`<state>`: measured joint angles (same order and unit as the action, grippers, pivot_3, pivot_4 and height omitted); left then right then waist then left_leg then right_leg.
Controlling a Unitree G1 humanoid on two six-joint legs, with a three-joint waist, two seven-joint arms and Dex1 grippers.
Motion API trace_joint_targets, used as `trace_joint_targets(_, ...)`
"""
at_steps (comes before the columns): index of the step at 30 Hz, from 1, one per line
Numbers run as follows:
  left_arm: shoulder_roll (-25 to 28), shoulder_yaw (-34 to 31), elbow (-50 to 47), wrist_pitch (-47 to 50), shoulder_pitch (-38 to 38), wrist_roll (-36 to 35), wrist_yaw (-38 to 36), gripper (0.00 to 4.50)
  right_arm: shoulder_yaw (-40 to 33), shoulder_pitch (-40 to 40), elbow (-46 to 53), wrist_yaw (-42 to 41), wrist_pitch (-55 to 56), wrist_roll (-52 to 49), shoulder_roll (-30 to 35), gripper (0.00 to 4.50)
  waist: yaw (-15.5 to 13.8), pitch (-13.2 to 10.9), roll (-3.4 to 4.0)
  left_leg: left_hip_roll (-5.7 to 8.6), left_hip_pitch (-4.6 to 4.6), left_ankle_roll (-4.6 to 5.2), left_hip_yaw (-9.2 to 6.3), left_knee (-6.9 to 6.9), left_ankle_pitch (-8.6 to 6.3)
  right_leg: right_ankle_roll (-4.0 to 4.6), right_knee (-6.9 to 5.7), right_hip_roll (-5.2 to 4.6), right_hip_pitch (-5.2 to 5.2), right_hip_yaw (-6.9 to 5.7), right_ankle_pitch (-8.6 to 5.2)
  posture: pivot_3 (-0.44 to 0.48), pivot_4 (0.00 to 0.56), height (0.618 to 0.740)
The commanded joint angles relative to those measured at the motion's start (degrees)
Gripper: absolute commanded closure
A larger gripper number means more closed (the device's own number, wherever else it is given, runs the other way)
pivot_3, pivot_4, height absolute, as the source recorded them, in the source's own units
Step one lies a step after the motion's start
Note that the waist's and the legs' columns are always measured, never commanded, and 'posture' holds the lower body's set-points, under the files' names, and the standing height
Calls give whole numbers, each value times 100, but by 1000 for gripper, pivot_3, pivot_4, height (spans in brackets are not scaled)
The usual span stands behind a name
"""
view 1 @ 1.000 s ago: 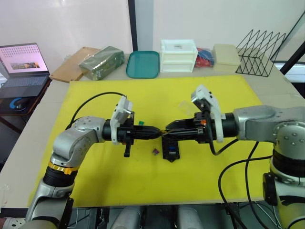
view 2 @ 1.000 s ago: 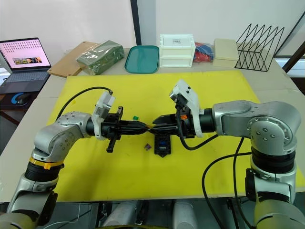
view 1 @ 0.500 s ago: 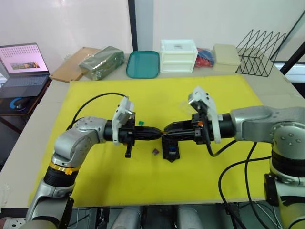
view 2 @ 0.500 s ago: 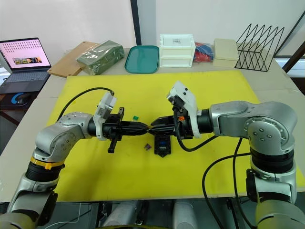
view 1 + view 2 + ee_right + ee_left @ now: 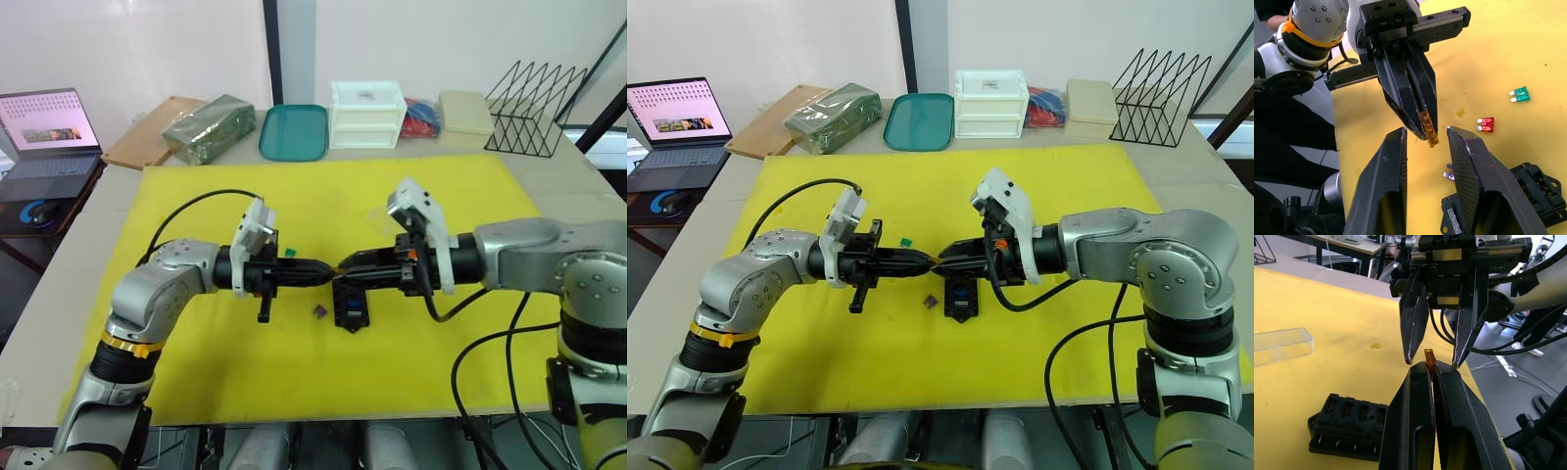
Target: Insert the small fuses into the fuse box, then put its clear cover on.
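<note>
Hand-over in progress above the fuse box (image 5: 350, 305). Left gripper (image 5: 1431, 374) is clamped on the amber fuse (image 5: 1429, 357); right gripper (image 5: 1426, 134), jaws parted, brackets it. Next: right closes, left releases.

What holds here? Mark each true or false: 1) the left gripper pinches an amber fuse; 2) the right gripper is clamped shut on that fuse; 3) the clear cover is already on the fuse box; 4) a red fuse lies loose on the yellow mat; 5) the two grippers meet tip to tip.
1) True: the left gripper is shut on the amber fuse.
2) False: the right gripper is open, its fingers either side of the fuse.
3) False: the clear cover lies on the yellow mat, apart from the fuse box.
4) True: the red fuse lies there, near a teal fuse.
5) True.
</note>
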<state>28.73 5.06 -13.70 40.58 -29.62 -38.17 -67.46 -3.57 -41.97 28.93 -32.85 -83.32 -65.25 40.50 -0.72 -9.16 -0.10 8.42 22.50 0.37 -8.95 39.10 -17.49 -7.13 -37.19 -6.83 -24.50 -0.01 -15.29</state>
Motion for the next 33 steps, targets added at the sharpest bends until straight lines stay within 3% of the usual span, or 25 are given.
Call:
trace_joint_targets(1,29,-50,-89,-108,-94,-78,22,4500,-36,-15,122,-26,165,-31,83,4289,-1,0,0,0,0,0,0,0,0,0,0,0,0,0,0,0,150,740)
trace_joint_targets(2,31,-47,-92,-110,-92,-81,31,4500,-31,-13,123,-29,175,-34,89,4485,0,0,0,0,0,0,0,0,0,0,0,0,0,0,0,0,150,740)
trace_joint_targets(13,213,178,28,174,-182,115,136,4500,-55,-184,149,29,138,-154,55,4485,-2,0,0,0,0,0,0,-1,0,0,0,0,0,0,0,0,150,740)
trace_joint_targets(17,256,301,146,365,-333,227,345,3413,-46,-229,167,31,136,-188,87,4500,1,0,0,1,0,0,0,-1,0,0,0,0,0,0,0,0,150,740)
trace_joint_targets(21,437,423,78,337,-320,314,232,1934,19,-250,155,-45,189,-111,233,4500,4,0,0,0,0,0,-1,-6,0,0,1,1,-3,0,0,0,150,740)
trace_joint_targets(26,665,847,236,-430,10,963,75,92,520,4,351,-541,743,577,847,4500,-9,-1,1,0,0,0,1,-7,0,0,4,0,-3,0,0,0,150,740)
trace_joint_targets(30,672,1246,473,-1310,269,1713,116,37,1088,374,423,-969,1545,1429,1248,4500,-4,-1,0,0,0,0,2,-4,0,0,6,-1,0,-1,0,0,150,740)
trace_joint_targets(33,555,1247,515,-1533,356,1842,218,37,1267,631,392,-1238,2013,1824,1356,4500,-3,-1,0,0,2,0,2,-6,0,0,5,0,-3,-1,0,0,150,740)
